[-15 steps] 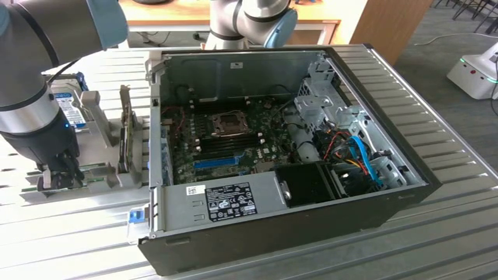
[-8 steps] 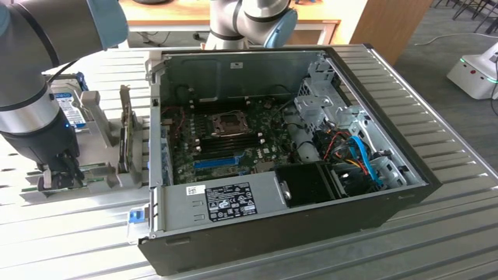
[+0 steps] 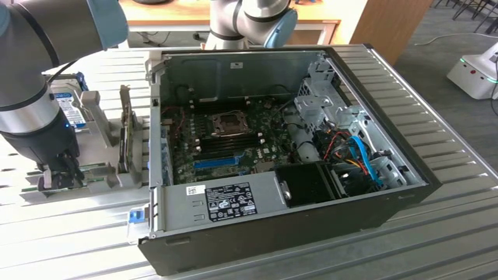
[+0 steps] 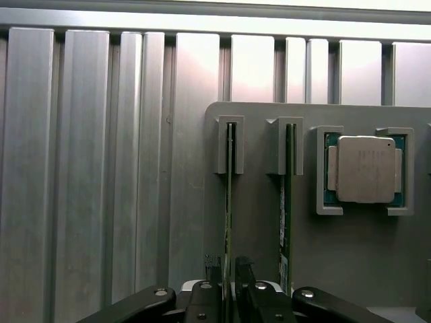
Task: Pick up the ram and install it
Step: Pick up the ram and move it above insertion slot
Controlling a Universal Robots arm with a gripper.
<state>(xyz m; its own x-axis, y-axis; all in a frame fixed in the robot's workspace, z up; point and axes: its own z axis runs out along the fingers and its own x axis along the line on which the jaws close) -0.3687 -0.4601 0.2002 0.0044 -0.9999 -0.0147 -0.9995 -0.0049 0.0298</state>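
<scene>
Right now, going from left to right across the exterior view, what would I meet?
End effector → grey parts holder → open computer case → white machine on the floor.

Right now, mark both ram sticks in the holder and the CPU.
ram farther from the CPU [image 4: 229, 202], wrist view, on its thin green edge, midway along.
ram beside the CPU [image 4: 288, 202], wrist view, on its green edge, midway along.
CPU [image 4: 363, 168], wrist view, centre of its metal lid.
</scene>
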